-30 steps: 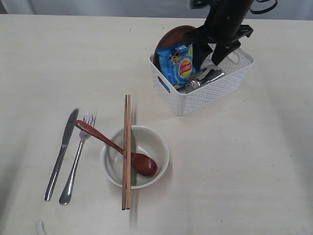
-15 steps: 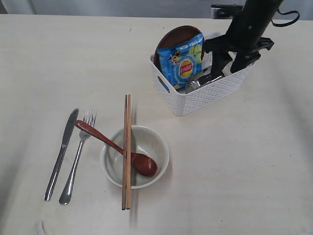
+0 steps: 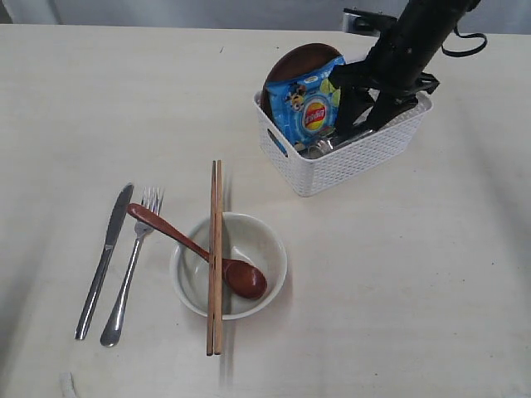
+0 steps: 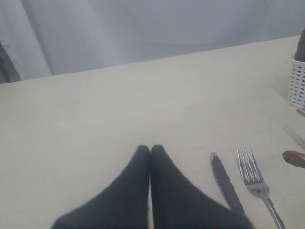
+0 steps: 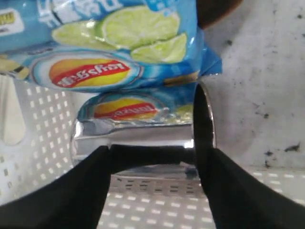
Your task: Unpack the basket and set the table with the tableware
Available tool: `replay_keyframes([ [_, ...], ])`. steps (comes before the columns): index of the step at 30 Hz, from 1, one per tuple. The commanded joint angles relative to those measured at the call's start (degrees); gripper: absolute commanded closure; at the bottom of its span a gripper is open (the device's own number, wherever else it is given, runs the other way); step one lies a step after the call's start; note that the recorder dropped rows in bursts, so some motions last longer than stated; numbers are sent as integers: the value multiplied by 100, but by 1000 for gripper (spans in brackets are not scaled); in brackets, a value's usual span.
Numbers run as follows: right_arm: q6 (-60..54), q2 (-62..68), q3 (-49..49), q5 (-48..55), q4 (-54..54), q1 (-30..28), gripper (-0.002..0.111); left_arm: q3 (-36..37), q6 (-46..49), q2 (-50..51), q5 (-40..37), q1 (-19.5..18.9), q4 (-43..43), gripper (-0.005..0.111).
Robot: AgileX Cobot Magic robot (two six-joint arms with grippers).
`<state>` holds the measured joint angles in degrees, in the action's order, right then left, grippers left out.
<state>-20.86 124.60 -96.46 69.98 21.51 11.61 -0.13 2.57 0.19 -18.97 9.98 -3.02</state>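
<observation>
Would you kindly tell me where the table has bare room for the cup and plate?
In the exterior view, bare tabletop lies right of the bowl, below the basket; another wide patch runs left of the basket, above the knife and fork. Crowded: around the bowl, crossed by spoon and chopsticks, and inside the basket, where the right hand reaches.

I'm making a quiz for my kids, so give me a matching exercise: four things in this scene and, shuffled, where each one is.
1 chopsticks
2 chips packet
3 knife
4 wooden spoon

A standing in the basket
B flat on the table beside the fork
C laid across the bowl
D head inside the bowl

Pairs: 1-C, 2-A, 3-B, 4-D
</observation>
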Motion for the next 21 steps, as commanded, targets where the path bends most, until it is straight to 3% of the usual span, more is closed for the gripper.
replay_keyframes([
  [1,-155,-13,-13,-2,227,-14,52,13,-2,-19,37,-14,8,107],
  [15,-210,-267,-13,-2,1145,-4,52,13,-2,-19,37,-14,8,107],
  [21,-186,-449,-13,-2,742,-4,52,13,-2,-19,37,-14,8,107],
])
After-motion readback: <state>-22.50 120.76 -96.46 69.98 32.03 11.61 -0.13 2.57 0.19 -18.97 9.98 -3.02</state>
